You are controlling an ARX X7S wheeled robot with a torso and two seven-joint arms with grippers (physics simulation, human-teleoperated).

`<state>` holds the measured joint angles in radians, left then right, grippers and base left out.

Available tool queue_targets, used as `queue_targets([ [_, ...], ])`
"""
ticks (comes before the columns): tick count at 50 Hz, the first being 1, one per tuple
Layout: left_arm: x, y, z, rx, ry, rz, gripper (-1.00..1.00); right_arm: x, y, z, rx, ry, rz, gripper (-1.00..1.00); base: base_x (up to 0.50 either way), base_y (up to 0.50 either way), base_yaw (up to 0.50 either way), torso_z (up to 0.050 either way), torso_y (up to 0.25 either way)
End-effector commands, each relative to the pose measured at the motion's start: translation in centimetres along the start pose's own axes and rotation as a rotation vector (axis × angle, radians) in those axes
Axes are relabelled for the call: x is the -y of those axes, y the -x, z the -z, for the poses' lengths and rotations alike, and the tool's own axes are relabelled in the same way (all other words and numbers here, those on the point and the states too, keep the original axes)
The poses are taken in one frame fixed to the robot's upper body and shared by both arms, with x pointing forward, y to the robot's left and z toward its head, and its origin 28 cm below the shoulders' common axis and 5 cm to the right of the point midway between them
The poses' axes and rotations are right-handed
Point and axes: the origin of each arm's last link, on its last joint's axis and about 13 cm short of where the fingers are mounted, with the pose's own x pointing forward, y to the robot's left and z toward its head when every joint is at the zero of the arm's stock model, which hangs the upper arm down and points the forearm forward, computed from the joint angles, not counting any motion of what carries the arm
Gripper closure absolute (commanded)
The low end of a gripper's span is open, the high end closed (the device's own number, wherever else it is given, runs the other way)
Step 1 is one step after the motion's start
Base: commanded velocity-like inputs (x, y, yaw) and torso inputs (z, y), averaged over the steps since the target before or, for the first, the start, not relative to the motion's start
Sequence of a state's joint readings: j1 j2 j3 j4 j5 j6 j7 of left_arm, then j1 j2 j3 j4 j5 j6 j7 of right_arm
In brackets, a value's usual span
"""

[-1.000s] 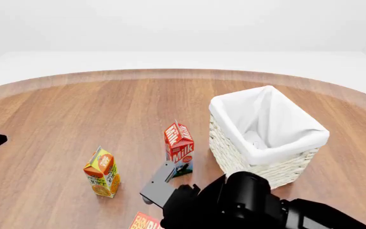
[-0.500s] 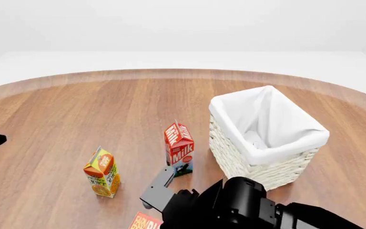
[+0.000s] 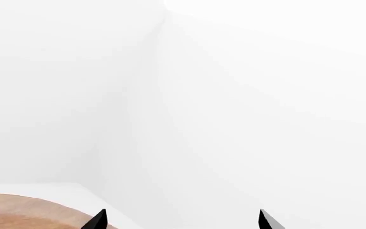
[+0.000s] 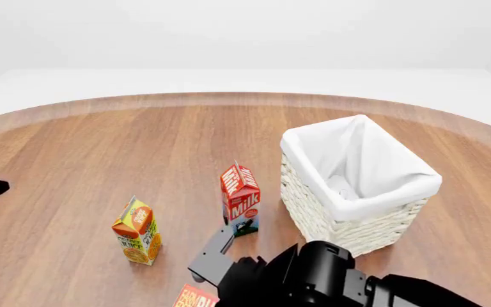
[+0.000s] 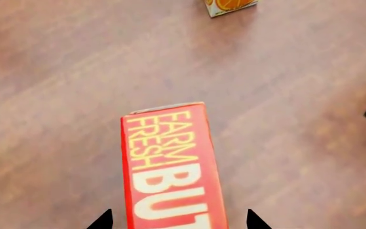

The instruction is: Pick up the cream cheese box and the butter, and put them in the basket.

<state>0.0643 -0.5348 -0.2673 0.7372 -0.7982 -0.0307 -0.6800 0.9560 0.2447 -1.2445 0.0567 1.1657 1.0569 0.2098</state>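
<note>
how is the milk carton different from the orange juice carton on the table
The milk carton is red and white with a green base; the orange juice carton is orange and yellow. The milk carton stands close beside the basket, while the orange juice carton stands farther out to its left on open wood. The milk carton also looks somewhat taller. Both are upright gable-top cartons, untouched by either arm.

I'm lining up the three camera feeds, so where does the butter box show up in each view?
Head view: only a corner of the butter peeks out at the bottom edge, left of the right arm.
Right wrist view: the butter fills the lower centre, between the open fingertips of the right gripper.
Left wrist view: not in it.
Shared landmark: the orange juice carton.
</note>
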Motion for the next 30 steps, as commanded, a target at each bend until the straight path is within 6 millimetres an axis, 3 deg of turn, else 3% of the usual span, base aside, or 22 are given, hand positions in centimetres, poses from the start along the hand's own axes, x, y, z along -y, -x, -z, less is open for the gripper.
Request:
queue_targets([
  [1, -0.04, 0.05, -0.04, 0.000, 0.000, -0.001, -1.00, 0.04, -0.41, 0.23, -0.006, -0.004, -0.007, -1.00, 0.00, 0.00, 0.00, 0.000, 0.000],
  [30, -0.01, 0.05, -0.10, 0.000, -0.001, -0.001, -1.00, 0.04, -0.71, 0.43, -0.010, -0.004, -0.007, -1.00, 0.00, 0.00, 0.00, 0.000, 0.000],
])
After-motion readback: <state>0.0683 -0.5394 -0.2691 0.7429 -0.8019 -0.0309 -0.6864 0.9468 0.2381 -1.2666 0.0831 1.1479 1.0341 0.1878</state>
